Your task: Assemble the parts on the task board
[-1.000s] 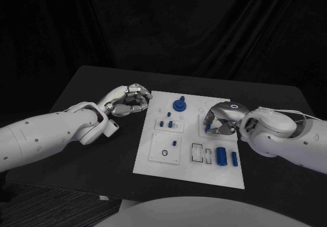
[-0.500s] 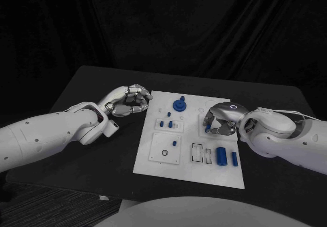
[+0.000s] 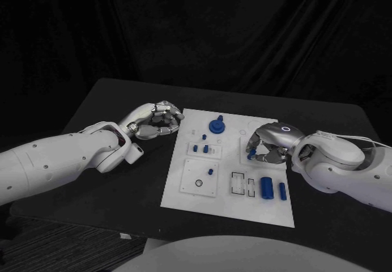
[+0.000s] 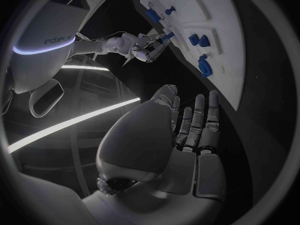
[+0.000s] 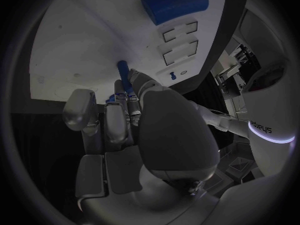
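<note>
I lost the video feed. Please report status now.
Right robot hand pinches blue peg over task board. Left robot hand curled, empty, beside board. Nothing in the way.

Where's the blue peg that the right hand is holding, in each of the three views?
Head view: the peg sits at the right hand's fingertips, over the right half of the board.
Left wrist view: it is in the far hand, at the board's edge.
Right wrist view: it pokes out past that hand's fingers, against the board.
Shared landmark: the white board.
</note>
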Available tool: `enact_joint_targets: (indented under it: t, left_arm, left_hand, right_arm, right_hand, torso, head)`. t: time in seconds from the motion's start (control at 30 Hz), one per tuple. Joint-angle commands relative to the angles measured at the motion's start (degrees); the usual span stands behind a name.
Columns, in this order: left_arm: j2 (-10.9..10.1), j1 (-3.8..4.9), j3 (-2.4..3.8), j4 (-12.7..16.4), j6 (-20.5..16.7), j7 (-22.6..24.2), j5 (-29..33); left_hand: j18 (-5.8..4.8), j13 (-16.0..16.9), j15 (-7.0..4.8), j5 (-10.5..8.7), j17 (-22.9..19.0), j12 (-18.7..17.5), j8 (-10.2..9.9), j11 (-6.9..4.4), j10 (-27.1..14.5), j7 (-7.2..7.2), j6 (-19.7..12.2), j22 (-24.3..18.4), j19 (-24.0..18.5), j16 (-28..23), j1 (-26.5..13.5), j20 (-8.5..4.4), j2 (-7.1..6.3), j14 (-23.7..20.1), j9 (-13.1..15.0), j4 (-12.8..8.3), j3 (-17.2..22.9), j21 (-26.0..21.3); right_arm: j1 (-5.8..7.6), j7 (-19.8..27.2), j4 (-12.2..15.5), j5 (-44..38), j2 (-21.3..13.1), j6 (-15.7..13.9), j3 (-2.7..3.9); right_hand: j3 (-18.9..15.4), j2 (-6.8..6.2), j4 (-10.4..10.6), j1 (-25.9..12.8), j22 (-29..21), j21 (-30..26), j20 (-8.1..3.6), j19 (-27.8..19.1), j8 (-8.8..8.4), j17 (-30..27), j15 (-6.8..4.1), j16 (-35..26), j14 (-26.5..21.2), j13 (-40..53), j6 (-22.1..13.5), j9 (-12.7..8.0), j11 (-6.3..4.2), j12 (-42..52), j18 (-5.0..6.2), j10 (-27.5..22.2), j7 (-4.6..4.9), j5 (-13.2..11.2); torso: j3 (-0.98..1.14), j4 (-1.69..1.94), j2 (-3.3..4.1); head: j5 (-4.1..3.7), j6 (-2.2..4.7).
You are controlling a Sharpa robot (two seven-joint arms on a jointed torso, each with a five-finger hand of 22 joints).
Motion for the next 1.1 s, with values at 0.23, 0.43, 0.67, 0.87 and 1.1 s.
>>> enact_joint_targets:
  t: [0.23, 0.43, 0.67, 0.87, 1.1]
  left_arm:
    - [-0.01, -0.09, 0.05, 0.3, 0.27, 0.12, 0.41]
    - [0.35, -0.09, 0.05, 0.16, 0.31, 0.12, 0.41]
    - [0.59, -0.09, 0.05, 0.02, 0.48, 0.24, 0.41]
    - [0.54, -0.09, 0.05, 0.12, 0.47, 0.33, 0.41]
    - [0.82, -0.09, 0.05, 0.01, 0.51, 0.33, 0.41]
  left_hand:
    - [-0.09, -0.09, -0.14, 0.28, -0.07, -0.17, 0.19, 0.32, 0.1, 0.27, 0.03, 0.13, 0.43, -0.2, -0.09, -0.13, 0.39, 0.39, -0.06, -0.32, -0.04, 0.21]
    - [-0.14, -0.12, -0.11, 0.28, -0.07, -0.16, 0.2, 0.43, 0.14, 0.31, 0.13, 0.31, 0.45, -0.2, -0.18, -0.15, 0.42, 0.45, -0.1, -0.36, -0.03, 0.32]
    - [-0.15, -0.13, -0.11, 0.28, -0.07, -0.16, 0.19, 0.44, 0.14, 0.31, 0.12, 0.34, 0.45, -0.2, -0.19, -0.16, 0.41, 0.46, -0.11, -0.38, -0.02, 0.34]
    - [-0.17, -0.14, -0.11, 0.3, -0.08, -0.16, 0.16, 0.48, 0.15, 0.3, 0.09, 0.42, 0.45, -0.2, -0.19, -0.17, 0.4, 0.48, -0.15, -0.44, 0.0, 0.39]
    - [-0.19, -0.16, -0.1, 0.3, -0.08, -0.17, 0.11, 0.52, 0.16, 0.29, 0.04, 0.51, 0.44, -0.21, -0.2, -0.19, 0.4, 0.5, -0.19, -0.49, 0.02, 0.44]
  right_arm:
    - [3.86, -0.58, 5.12, 0.44, -2.22, -4.09, 0.04]
    - [4.94, 0.53, 8.89, 0.74, -1.75, -2.34, 0.04]
    - [2.38, 2.55, 9.74, -1.31, 2.36, -0.15, 0.04]
    - [0.27, 3.4, 7.66, -3.91, 7.17, 1.11, 0.04]
    - [-0.97, 4.19, 5.33, -4.72, 11.41, 1.57, 0.04]
  right_hand:
    - [0.32, 0.45, -0.25, 0.09, 7.8, 0.12, -0.36, 0.03, 0.29, -0.12, -0.38, -0.37, 0.99, 0.07, 0.38, 0.62, -0.89, -0.21, 0.1, 1.62, -0.08, -2.12]
    - [0.39, 0.58, -0.28, 0.09, 7.9, 0.52, -0.38, 0.13, 0.2, -0.16, -0.4, -0.43, 0.98, 0.08, 0.37, 0.72, -0.93, -0.31, 0.02, 1.83, -0.1, -2.71]
    - [0.45, 0.51, -0.39, 0.14, 7.91, 0.53, -0.41, 0.13, -0.17, -0.11, -0.43, -0.44, 1.01, 0.05, -0.02, 0.71, -0.93, -0.57, 0.01, 1.91, -0.06, -3.45]
    - [0.6, 0.5, -0.57, 0.36, 7.87, 0.31, -0.41, 0.06, -0.36, -0.07, -0.41, -0.43, 1.03, 0.03, -0.24, 0.69, -0.9, -0.72, 0.04, 1.87, 0.0, -3.3]
    - [0.67, 0.47, -0.67, 0.44, 7.8, -0.01, -0.4, -0.03, -0.54, -0.11, -0.37, -0.48, 1.01, 0.04, -0.45, 0.66, -0.85, -0.82, 0.09, 1.87, 0.09, -3.17]
  torso:
    - [0.01, 0.0, 0.03]
    - [-0.03, 0.19, 0.12]
    - [-0.13, 0.02, 0.17]
    - [0.01, -0.11, 0.19]
    - [0.06, 0.17, 0.01]
  head:
    - [0.25, -0.01]
    - [0.06, -0.01]
    - [0.76, -0.01]
    - [1.29, -0.01]
    - [1.2, -0.01]
